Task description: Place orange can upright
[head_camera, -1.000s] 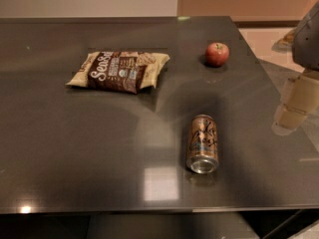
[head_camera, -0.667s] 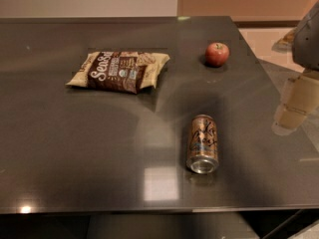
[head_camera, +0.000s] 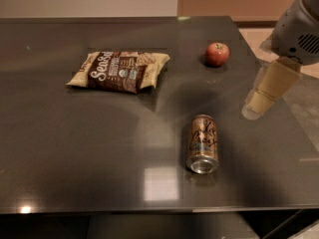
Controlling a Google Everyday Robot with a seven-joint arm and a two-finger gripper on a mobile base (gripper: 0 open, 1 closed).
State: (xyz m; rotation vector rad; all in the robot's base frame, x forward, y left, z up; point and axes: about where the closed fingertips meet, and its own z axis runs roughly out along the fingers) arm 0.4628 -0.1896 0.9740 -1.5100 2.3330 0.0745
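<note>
The orange can (head_camera: pixel 203 143) lies on its side on the dark table (head_camera: pixel 75 148), right of centre and near the front edge. Its silver end faces the front and its dark cursive script faces up. My gripper (head_camera: pixel 259 102) hangs from the grey arm at the right edge of the view, above the table's right side. It is to the right of the can, a little farther back, and apart from it. Nothing is visibly held in it.
A brown and cream snack bag (head_camera: pixel 119 71) lies flat at the back left of centre. A red apple (head_camera: pixel 217 54) stands at the back right. The table's right edge runs just beyond the gripper, with tiled floor (head_camera: pixel 304 98) past it.
The gripper has moved a little to the left, in over the table's right side and closer to the can. The can, bag and apple have not moved.
</note>
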